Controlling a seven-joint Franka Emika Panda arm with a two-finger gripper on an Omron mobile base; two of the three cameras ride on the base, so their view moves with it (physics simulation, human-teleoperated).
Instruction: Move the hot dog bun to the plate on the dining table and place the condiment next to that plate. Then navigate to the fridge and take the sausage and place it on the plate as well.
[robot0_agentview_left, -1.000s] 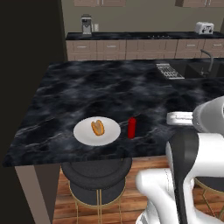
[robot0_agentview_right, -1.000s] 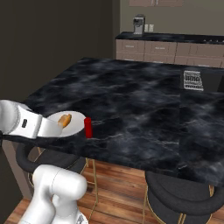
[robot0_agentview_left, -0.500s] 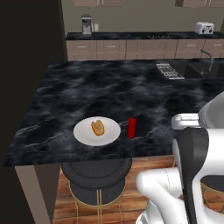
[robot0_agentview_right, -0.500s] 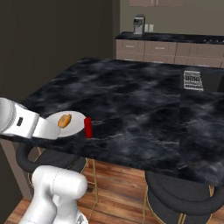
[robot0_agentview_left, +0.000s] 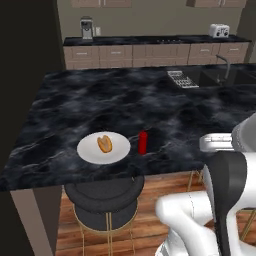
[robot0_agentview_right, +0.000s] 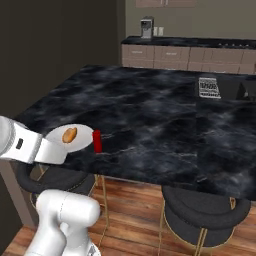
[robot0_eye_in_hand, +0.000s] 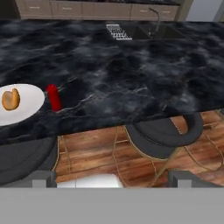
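The hot dog bun (robot0_agentview_left: 104, 143) (robot0_agentview_right: 69, 134) (robot0_eye_in_hand: 10, 99) lies on the white plate (robot0_agentview_left: 88, 150) (robot0_agentview_right: 82, 141) (robot0_eye_in_hand: 31, 97) near the front edge of the dark marble dining table (robot0_agentview_left: 100, 100). The red condiment bottle (robot0_agentview_left: 143, 142) (robot0_agentview_right: 97, 141) (robot0_eye_in_hand: 54, 97) stands upright just right of the plate. My gripper (robot0_eye_in_hand: 113, 178) is open and holds nothing; it is drawn back off the table's edge, above the wooden floor. The sausage is out of view.
Black round stools (robot0_agentview_left: 104, 192) (robot0_agentview_right: 202, 210) (robot0_eye_in_hand: 162, 135) stand under the table's front edge. A dish rack (robot0_agentview_left: 178, 79) and a sink lie at the table's far right. Along the back counter are a coffee machine (robot0_agentview_left: 86, 27) and a toaster (robot0_agentview_left: 218, 31).
The whole scene has slid slightly left in both base views, so the camera has moved. My arm has drawn back from the plate; bun and bottle stay put.
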